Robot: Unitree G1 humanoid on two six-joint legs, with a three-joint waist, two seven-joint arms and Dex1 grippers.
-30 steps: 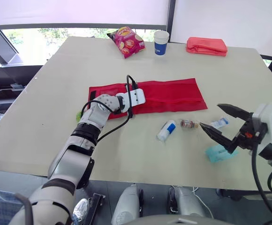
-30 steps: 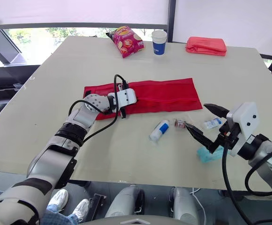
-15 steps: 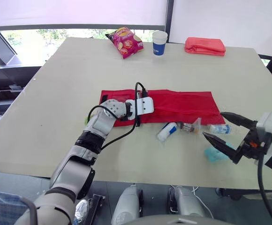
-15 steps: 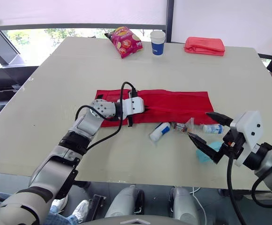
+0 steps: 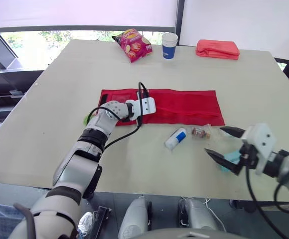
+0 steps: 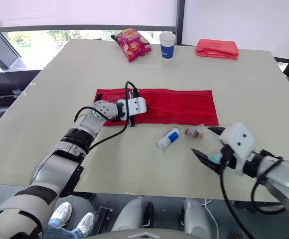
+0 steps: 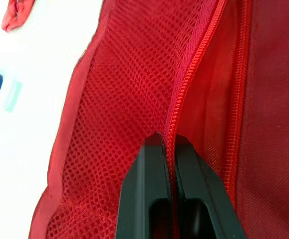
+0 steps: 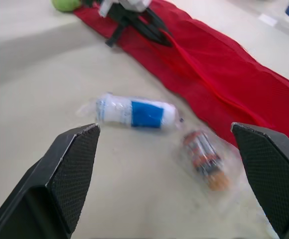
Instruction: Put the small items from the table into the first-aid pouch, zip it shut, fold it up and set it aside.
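Two fingers of the right gripper (image 5: pixel 213 140) stand wide apart near the table's (image 5: pixel 60 84) front edge, a teal packet (image 5: pixel 230 158) showing between them. Beyond lie a white-and-blue roll (image 5: pixel 176 139) and a wrapped vial (image 5: pixel 200 132), just beside the red first-aid pouch (image 5: pixel 184 105), spread flat mid-table. The left gripper (image 7: pixel 169 142) is clamped on its zipper edge. Farthest: chip bag (image 5: pixel 133 44), cup (image 5: pixel 170 45), folded red cloth (image 5: pixel 217 49).

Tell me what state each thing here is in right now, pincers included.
red pouch: unfolded, lying flat on the table
left pincer: shut on the red pouch's zipper seam
right pincer: open, holding nothing
white-and-blue roll: on its side, outside the pouch
wrapped vial: lying beside the roll
paper cup: upright
chip bag: lying down
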